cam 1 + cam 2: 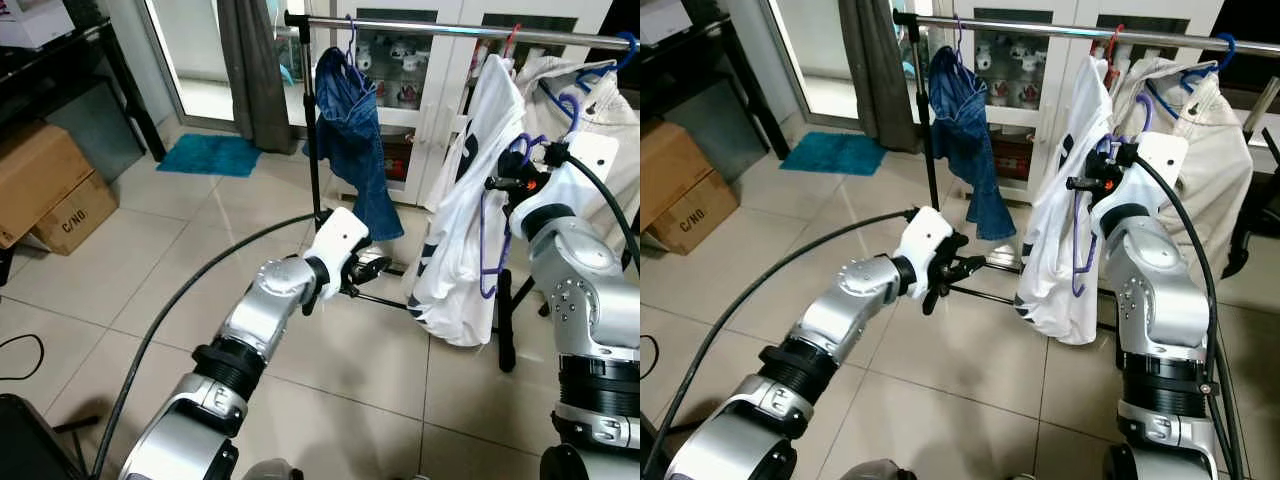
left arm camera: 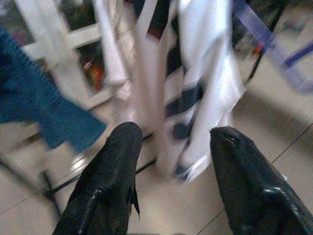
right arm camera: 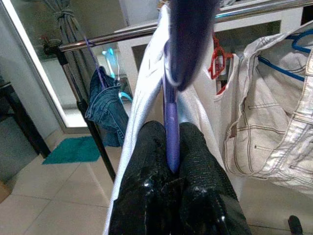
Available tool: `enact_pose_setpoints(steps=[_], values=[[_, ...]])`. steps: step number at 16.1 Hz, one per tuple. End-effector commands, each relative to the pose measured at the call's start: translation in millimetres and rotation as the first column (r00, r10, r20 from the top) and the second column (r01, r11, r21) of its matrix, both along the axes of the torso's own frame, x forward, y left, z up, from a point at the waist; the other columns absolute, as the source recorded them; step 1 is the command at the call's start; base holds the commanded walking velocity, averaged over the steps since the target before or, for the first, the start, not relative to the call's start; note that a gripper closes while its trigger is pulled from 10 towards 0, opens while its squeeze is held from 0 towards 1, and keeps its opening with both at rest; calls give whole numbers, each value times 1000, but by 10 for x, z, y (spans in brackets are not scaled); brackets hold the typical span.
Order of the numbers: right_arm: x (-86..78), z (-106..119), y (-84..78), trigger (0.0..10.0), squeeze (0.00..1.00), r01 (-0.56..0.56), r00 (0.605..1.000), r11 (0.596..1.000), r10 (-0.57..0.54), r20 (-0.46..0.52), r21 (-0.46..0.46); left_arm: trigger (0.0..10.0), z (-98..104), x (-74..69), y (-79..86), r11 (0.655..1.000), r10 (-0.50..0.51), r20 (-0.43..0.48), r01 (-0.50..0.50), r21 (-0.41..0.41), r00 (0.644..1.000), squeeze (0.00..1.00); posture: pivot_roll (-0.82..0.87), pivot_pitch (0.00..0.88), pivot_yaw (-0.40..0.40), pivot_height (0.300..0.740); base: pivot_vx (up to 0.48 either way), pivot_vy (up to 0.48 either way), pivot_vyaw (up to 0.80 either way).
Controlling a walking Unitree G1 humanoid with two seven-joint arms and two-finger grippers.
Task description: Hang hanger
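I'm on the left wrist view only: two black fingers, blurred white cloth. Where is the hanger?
Observer: The right gripper holds the purple hanger, fingers pinched on its wire.
Operator: Is it on the rail?
Observer: Not yet; its hook sits below the rail, against the white shirt.
Operator: What else hangs there?
Observer: Blue jeans toward the rail's left end, a cream jacket at its right.

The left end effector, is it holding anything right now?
No, the left end effector is open, its two black fingers spread apart with nothing between them but the floor and the white shirt beyond.
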State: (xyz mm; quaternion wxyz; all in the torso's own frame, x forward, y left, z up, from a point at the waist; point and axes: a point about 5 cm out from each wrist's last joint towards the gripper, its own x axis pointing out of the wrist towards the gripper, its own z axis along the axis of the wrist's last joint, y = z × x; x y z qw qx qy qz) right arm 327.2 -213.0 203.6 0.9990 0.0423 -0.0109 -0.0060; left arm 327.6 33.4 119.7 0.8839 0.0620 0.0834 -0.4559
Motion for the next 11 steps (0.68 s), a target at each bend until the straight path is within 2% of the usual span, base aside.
enact_pose_setpoints(steps=[1, 2, 3, 4, 6, 8, 9, 10, 11], values=[[4, 117, 26, 10000, 0, -24, 998, 1000, 25, 60, -2, 10000, 109, -16, -24, 995, -33, 13, 34, -91, 999, 1000, 72, 0, 53, 740, 0, 0, 0], [8, 115, 44, 10000, 0, -41, 997, 999, 42, 58, -4, 10000, 191, -32, -26, 980, -65, 16, 67, -188, 998, 1000, 72, 0, 52, 740, 0, 0, 0], [8, 112, 52, 10000, 0, -53, 997, 999, 53, 56, -9, 10000, 225, -35, -7, 973, -78, 26, 82, -215, 997, 1000, 72, 0, 52, 740, 0, 0, 0], [-2, 95, 39, 10000, 0, -74, 996, 997, 75, 46, -21, 10000, 326, -29, 102, 956, -111, 49, 120, -269, 993, 1000, 73, 0, 51, 740, 0, 0, 0], [-19, 68, -15, 10000, 0, -103, 994, 994, 104, 32, -31, 10000, 448, -30, 306, 945, -146, 80, 163, -283, 986, 1000, 74, 0, 49, 740, 0, 0, 0], [-48, 43, -62, 10000, 0, -156, 988, 987, 157, 18, -36, 10000, 538, -23, 516, 951, -149, 111, 173, -258, 983, 1000, 75, 0, 45, 740, 0, 0, 0], [-85, 48, -82, 10000, 0, -216, 976, 975, 217, 13, -55, 10000, 577, 14, 666, 965, -110, 129, 137, -225, 986, 1000, 75, 0, 45, 740, 0, 0, 0], [-100, 50, -91, 10000, 0, -238, 971, 969, 239, 11, -67, 10000, 594, 30, 723, 970, -92, 136, 120, -214, 986, 1000, 75, 0, 45, 740, 0, 0, 0], [-151, 73, -160, 10000, 0, -292, 956, 952, 295, 12, -90, 10000, 659, 85, 917, 980, -26, 160, 57, -191, 987, 1000, 80, 0, 40, 740, 0, 0, 0]])
